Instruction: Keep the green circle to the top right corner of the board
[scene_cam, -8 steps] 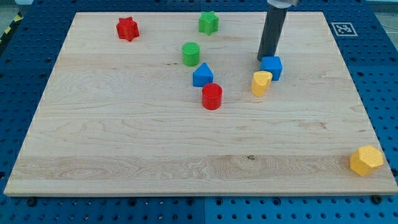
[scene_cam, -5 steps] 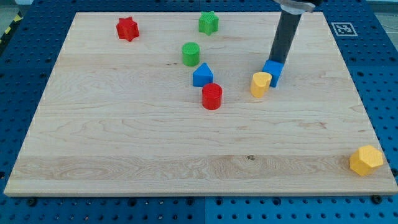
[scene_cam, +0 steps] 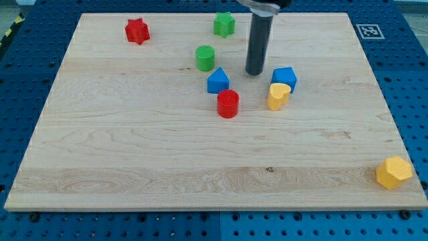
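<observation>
The green circle (scene_cam: 205, 57) stands in the upper middle of the wooden board (scene_cam: 134, 147), far from the top right corner. My tip (scene_cam: 253, 72) rests on the board to the right of the green circle, between it and the blue cube (scene_cam: 284, 78), touching neither. A blue house-shaped block (scene_cam: 217, 82) lies just below the green circle.
A green star (scene_cam: 224, 24) sits near the top edge, a red star (scene_cam: 137, 31) at the top left. A red cylinder (scene_cam: 228, 104) and a yellow heart-like block (scene_cam: 279, 96) lie below my tip. A yellow hexagon (scene_cam: 394, 173) sits at the bottom right edge.
My tip has moved left, from the blue cube's top edge to the gap between that cube and the green circle. The blue cube and yellow block have shifted slightly left and down.
</observation>
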Robot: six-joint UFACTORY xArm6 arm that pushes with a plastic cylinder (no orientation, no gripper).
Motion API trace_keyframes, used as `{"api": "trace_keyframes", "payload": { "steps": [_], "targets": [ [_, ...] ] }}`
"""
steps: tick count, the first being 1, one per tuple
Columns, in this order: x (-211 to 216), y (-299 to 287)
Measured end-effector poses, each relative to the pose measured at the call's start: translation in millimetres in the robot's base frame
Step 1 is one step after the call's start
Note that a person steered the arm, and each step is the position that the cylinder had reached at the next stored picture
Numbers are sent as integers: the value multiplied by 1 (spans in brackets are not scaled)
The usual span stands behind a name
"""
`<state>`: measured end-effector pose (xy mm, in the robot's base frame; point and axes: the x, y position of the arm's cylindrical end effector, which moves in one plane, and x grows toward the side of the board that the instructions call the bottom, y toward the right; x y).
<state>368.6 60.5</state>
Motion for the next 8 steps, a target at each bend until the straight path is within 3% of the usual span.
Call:
{"api": "trace_keyframes", "payload": {
  "steps": [4,6,8],
  "targets": [
    [-1,-140],
    [-18,-85],
    [-19,-83]
  ]
}}
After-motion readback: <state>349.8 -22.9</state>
